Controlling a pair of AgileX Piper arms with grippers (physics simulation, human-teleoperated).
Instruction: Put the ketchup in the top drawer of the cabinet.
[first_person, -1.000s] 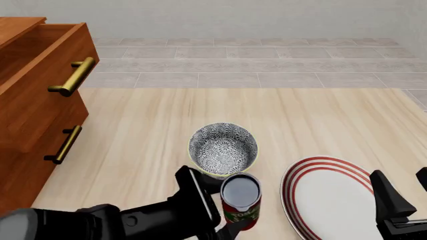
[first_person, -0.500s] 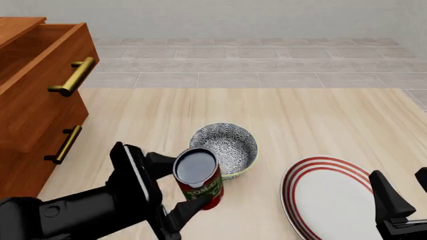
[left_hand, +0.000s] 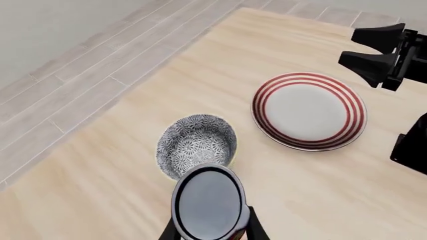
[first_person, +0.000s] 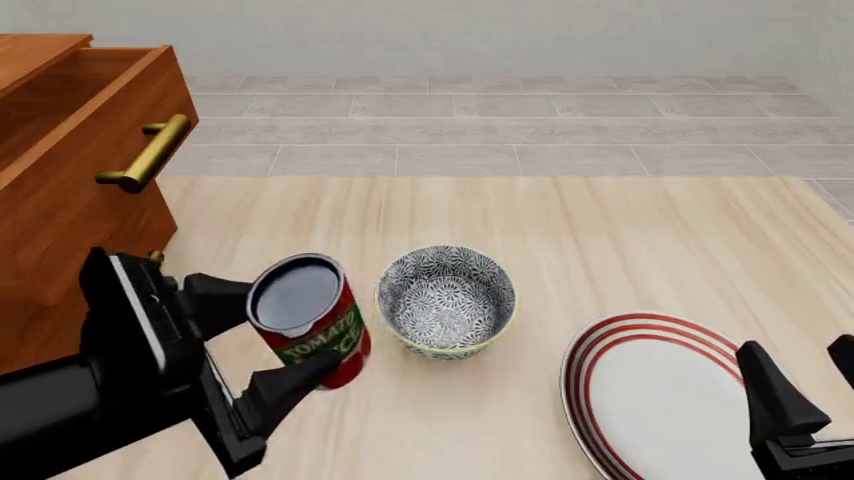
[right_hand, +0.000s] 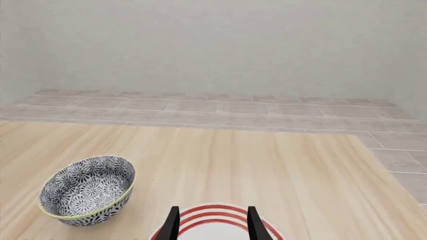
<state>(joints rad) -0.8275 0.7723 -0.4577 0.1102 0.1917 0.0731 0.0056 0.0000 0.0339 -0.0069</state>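
The ketchup (first_person: 311, 320), a red-labelled can with a dark shiny top, hangs tilted above the table just left of the bowl. My left gripper (first_person: 296, 332) is shut on it, one finger on each side. In the left wrist view the ketchup's top (left_hand: 208, 202) fills the space between the fingers (left_hand: 255, 229). The cabinet (first_person: 54, 250) stands at the left, and its top drawer (first_person: 83, 105) is pulled open, brass handle (first_person: 147, 152) facing right. My right gripper (first_person: 805, 400) hovers open over the plate's near right edge, holding nothing; it also appears as the right gripper (right_hand: 213, 225) in its own wrist view.
A grey patterned bowl (first_person: 446, 300) sits mid-table, right of the can. A white plate with red rings (first_person: 654, 395) lies at the front right. The lower drawer's handle is mostly hidden behind my left gripper. Tiled floor lies beyond the table's far edge.
My left gripper has carried the ketchup leftward and slightly up, from in front of the bowl to its left side, nearer the cabinet. The right arm has stayed still.
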